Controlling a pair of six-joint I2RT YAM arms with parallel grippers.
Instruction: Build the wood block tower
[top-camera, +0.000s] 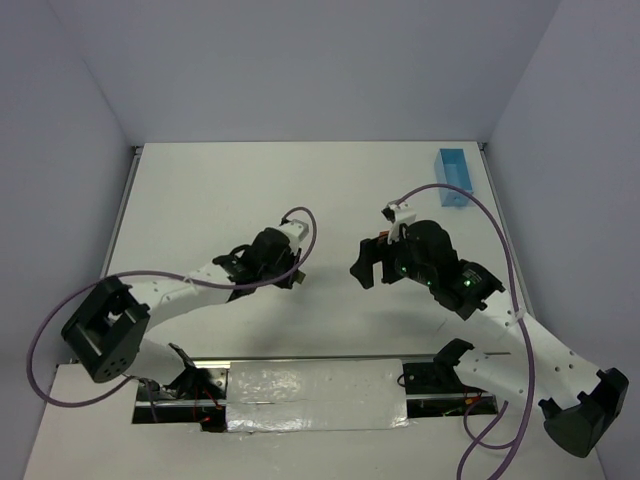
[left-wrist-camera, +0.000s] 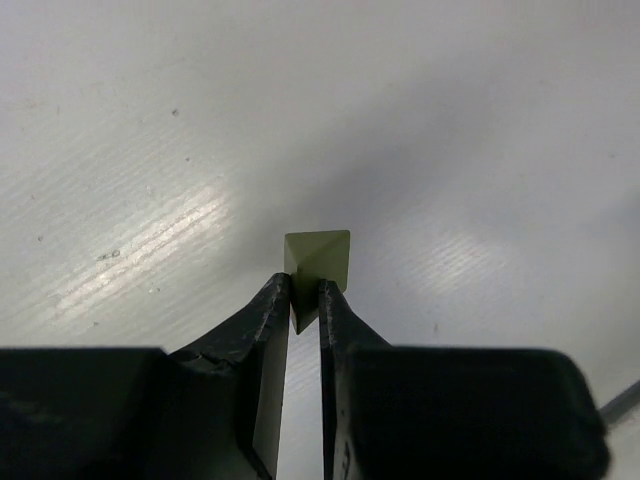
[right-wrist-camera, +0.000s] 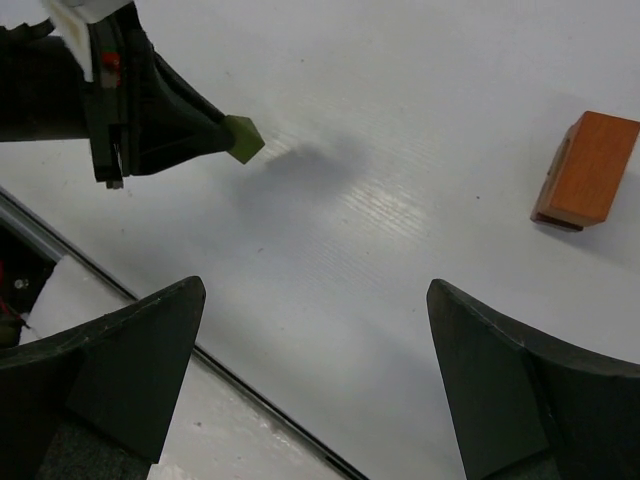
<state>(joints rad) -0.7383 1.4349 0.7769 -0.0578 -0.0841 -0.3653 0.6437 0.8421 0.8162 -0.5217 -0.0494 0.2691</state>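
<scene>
"Tower? I see none yet," says Mia. "Where are the blocks?"

"The green block (left-wrist-camera: 318, 262) is up in the air over the middle of the worktop (top-camera: 200, 190), a bit toward the near edge. The left pincer (left-wrist-camera: 305, 292) squeezes it, with only a thin gap between its fingers. The orange block (right-wrist-camera: 585, 170) lies on the worktop, well apart from it. Nothing is stacked."

"And the right pincer (right-wrist-camera: 315, 300)?"

"Its fingers are spread far apart. It holds nothing."

"What could go wrong?"

"The green block is nipped only at its near end, and it sits cornerwise, like a diamond. I think it could twist or pop out. If it goes down tilted, it may not sit flat on the orange block and could slide off. The arms are close too, so they might bump."

"What can't you see?"

"From the top I can't find the orange block. The right arm may hide it, so I can't say which edge it is near. I see no brown or tan blocks. The tray (top-camera: 455, 178) sits in the far right corner, and I can't tell what is in it."
</scene>
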